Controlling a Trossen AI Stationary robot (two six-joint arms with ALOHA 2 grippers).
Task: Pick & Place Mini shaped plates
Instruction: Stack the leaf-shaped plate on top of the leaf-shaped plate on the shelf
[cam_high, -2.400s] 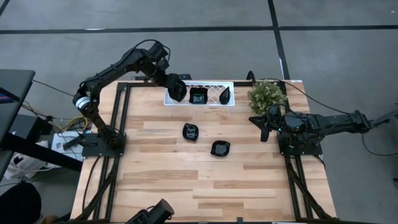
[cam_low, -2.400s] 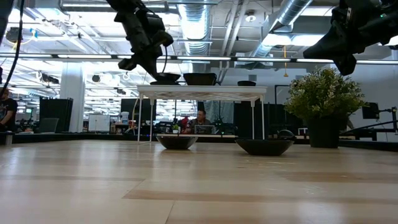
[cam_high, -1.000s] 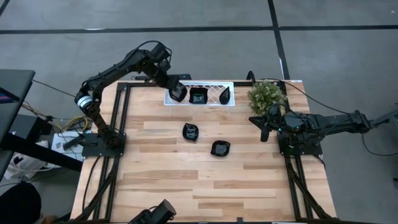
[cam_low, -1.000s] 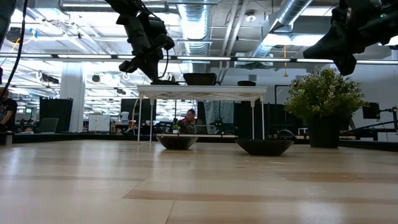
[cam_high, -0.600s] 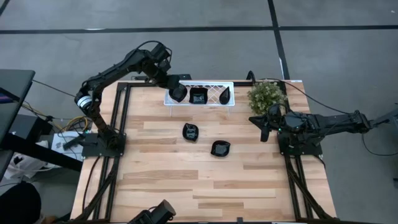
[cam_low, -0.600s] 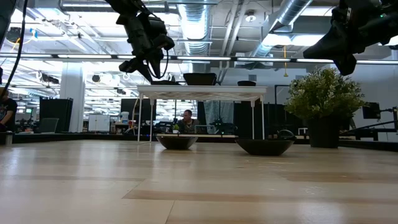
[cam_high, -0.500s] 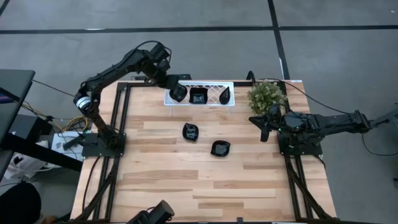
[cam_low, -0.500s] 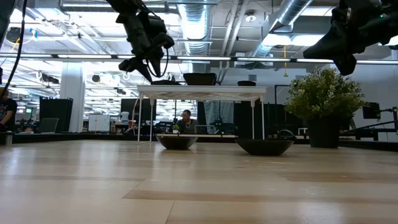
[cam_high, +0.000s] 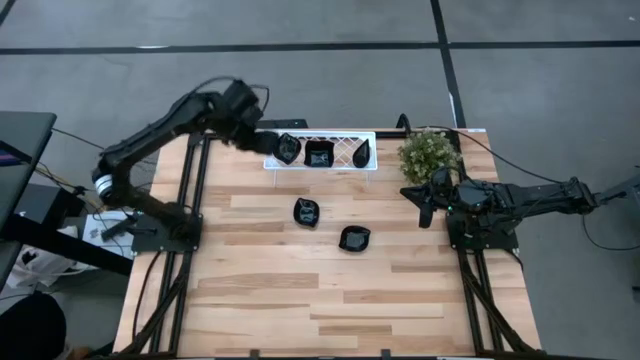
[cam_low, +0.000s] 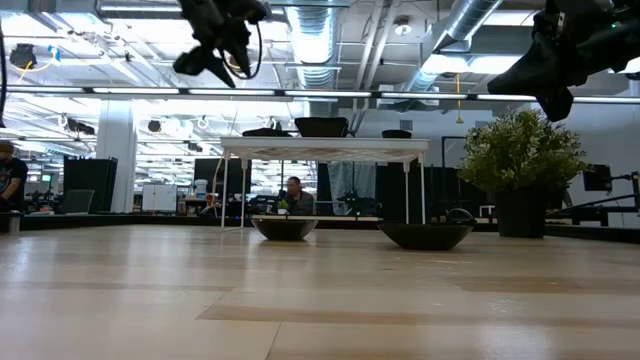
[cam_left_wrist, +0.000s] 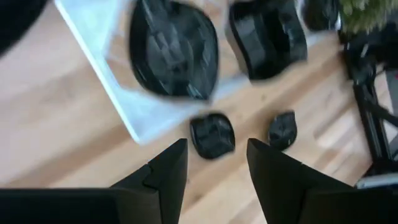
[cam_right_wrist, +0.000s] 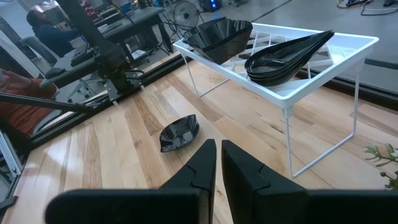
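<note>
Three glossy black mini shaped plates lie on the raised white lattice tray (cam_high: 335, 138) at the table's far edge: one at its left end (cam_high: 288, 148), one in the middle (cam_high: 319, 155), and a leaf-shaped one at the right (cam_high: 362, 152). Two more plates (cam_high: 306, 212) (cam_high: 354, 238) rest on the wooden table. My left gripper (cam_high: 262, 138) hangs open above and just left of the tray's left end, with nothing between its fingers (cam_left_wrist: 168, 171). My right gripper (cam_high: 425, 212) waits shut at the table's right side, beside the plant.
A green potted plant (cam_high: 429, 155) stands at the far right corner, close to my right gripper. The tray stands on thin white legs (cam_low: 222, 185). Black frame rails (cam_high: 190, 180) run along the table's left and right sides. Bare wood (cam_high: 320, 290) fills the near half.
My left gripper has opened and let go of the plate at the tray's left end. It has then risen and drawn back toward the table's far left corner. The plate stays lying on the tray.
</note>
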